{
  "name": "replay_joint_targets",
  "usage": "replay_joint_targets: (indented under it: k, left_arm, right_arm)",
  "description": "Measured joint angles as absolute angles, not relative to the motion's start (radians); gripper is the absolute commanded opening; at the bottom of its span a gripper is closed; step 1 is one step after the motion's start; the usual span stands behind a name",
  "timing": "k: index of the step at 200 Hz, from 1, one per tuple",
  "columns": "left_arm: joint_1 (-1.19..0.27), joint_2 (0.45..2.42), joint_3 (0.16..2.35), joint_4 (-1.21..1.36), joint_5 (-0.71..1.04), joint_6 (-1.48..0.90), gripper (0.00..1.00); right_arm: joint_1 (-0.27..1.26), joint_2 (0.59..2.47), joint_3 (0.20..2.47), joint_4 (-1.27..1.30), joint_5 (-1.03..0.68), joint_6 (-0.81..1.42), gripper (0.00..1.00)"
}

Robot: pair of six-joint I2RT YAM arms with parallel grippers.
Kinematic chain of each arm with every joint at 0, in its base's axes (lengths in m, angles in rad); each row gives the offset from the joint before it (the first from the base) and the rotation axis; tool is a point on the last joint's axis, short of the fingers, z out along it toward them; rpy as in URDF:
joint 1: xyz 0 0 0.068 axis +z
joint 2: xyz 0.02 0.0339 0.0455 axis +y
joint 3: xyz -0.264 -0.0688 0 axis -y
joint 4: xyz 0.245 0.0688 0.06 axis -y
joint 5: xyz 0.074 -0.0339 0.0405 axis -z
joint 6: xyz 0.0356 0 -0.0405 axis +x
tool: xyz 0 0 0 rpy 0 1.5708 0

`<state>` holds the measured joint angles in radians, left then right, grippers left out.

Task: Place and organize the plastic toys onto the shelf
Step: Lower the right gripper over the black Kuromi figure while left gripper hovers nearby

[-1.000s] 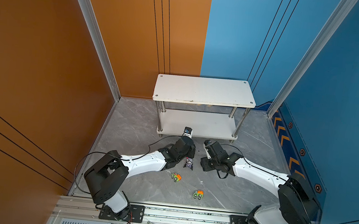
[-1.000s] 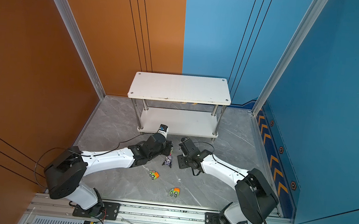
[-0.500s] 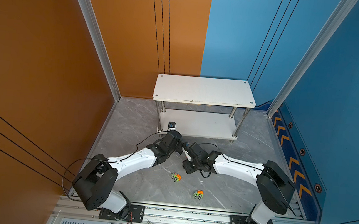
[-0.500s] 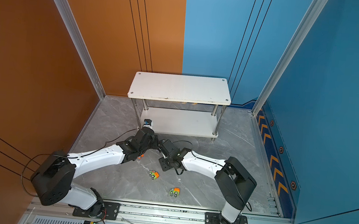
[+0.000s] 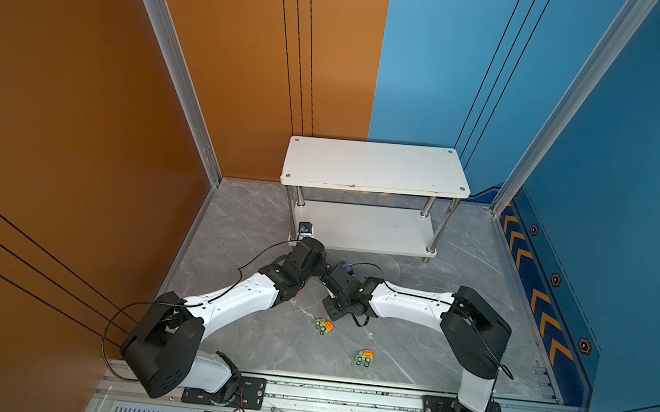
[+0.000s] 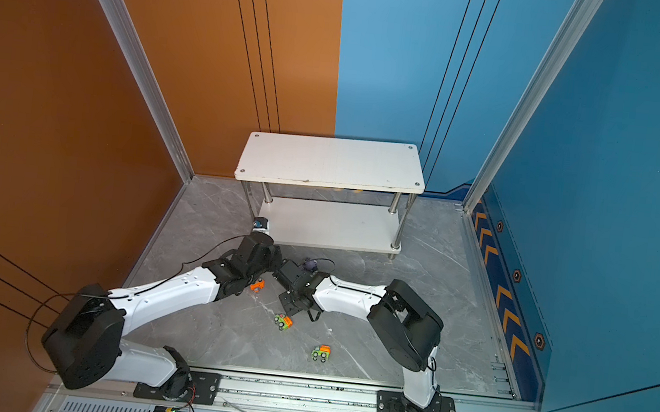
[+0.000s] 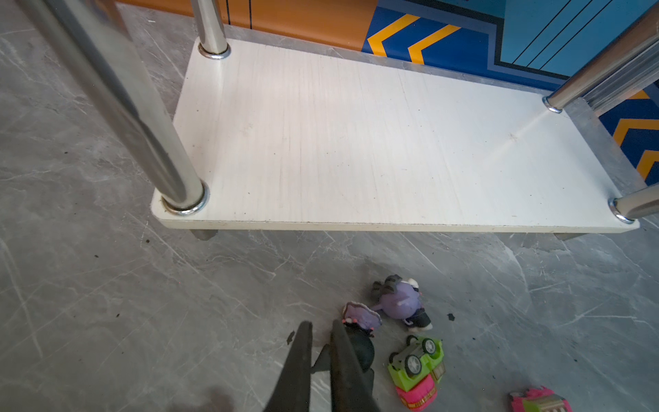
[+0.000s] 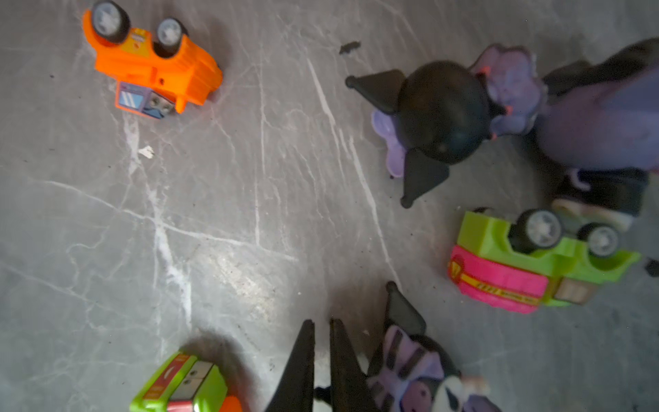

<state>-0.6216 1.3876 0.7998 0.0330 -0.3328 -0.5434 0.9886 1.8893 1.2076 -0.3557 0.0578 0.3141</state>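
Observation:
The white two-tier shelf (image 5: 374,165) stands at the back, and its lower tier (image 7: 374,142) is bare. Both arms meet on the floor in front of its left corner. My left gripper (image 7: 321,326) is slightly open and holds nothing. A black cat-eared figurine (image 7: 362,351) lies just behind it, next to a purple figurine (image 7: 399,301) and a green-pink car (image 7: 417,367) on its side. My right gripper (image 8: 321,323) is shut beside a striped purple figurine (image 8: 413,367). An orange car (image 8: 153,67) lies overturned. Two green-orange cars (image 5: 324,325) (image 5: 364,358) sit nearer the front.
A chrome shelf post (image 7: 142,117) rises close to the left gripper. An orange wall (image 5: 75,147) closes the left side and a blue wall (image 5: 633,205) the right. An aluminium rail (image 5: 341,396) runs along the front edge.
Both grippers have shifted left, toward the shelf's front left corner. The right arm has reached across the middle and its gripper has closed. The left gripper has stayed slightly open.

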Motion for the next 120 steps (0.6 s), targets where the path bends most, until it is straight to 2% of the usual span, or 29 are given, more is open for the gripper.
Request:
replay_joint_targets:
  k: [76, 91, 104, 120]
  left_arm:
    - [-0.622, 1.464, 0.823, 0.037, -0.268, -0.544, 0.14]
    - [-0.622, 1.467, 0.831, 0.037, -0.258, -0.544, 0.14]
    - [-0.622, 1.467, 0.833, 0.037, -0.255, -0.544, 0.15]
    - [-0.622, 1.467, 0.833, 0.037, -0.251, -0.544, 0.15]
  right_arm:
    - [0.893, 1.795, 1.159, -0.359, 0.057, 0.313, 0.18]
    - [0.876, 1.768, 1.159, -0.358, 0.049, 0.309, 0.23]
    - [0.866, 1.744, 1.159, -0.358, 0.044, 0.293, 0.33]
    - [0.86, 1.718, 1.159, -0.359, 0.041, 0.258, 0.36]
